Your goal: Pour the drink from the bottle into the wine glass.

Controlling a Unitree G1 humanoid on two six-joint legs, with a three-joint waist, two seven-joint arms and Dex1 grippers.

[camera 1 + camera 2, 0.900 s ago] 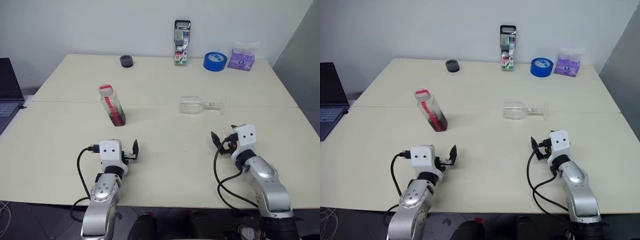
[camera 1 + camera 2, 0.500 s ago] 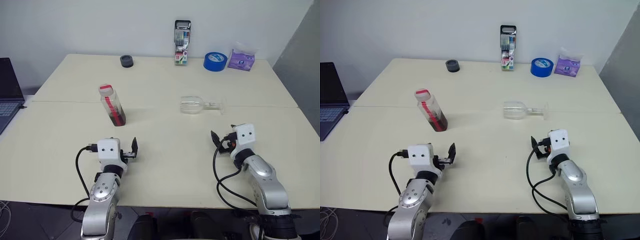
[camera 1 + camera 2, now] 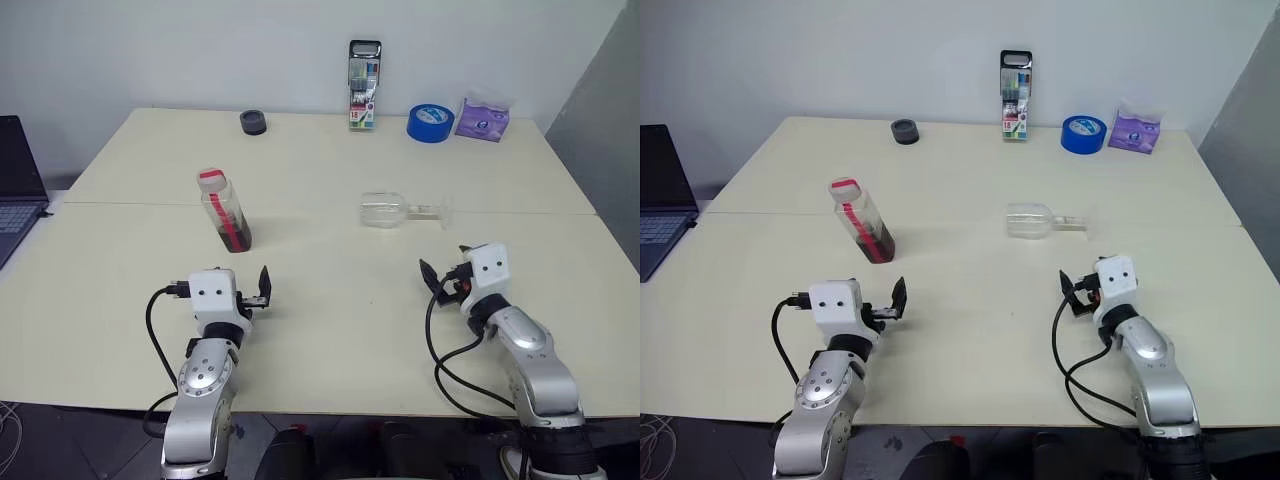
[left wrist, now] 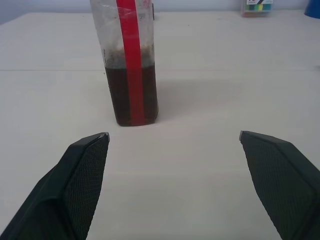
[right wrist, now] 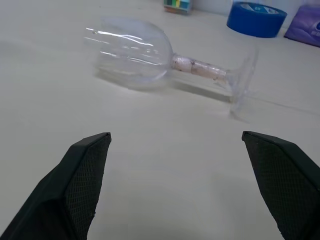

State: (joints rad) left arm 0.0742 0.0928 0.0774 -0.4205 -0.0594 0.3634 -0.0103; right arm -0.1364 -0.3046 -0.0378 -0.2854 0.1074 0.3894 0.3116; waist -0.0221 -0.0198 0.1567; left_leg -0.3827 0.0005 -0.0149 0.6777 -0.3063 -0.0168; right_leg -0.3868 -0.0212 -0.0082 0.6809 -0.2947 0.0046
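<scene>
Bottle point(image 3: 225, 211) upright on the cream table point(image 3: 330, 330), cap on, dark drink point(image 4: 131, 95) filling the lower part, red label strip facing the near side. Straight ahead of the left gripper point(image 3: 263, 288), near but clearly apart, bare tabletop between them; seen from the left wrist, centred a little toward one finger point(image 4: 82, 175) rather than dead middle. Left jaws spread wide, nothing between them. Over on the other side, wine glass point(image 3: 403, 210) lying on its side, bowl toward the bottle, foot pointing away to the right, stem level with the tabletop. Beyond the right gripper point(image 3: 432, 277), well apart from it, across open table. Right jaws also wide apart and empty, fingers point(image 5: 85, 172) framing the toppled glass from the wrist view. Along the far edge, blue tape roll point(image 3: 430, 122), marker pack point(image 3: 364, 85), purple packet point(image 3: 482, 118), small dark ring point(image 3: 253, 122).
</scene>
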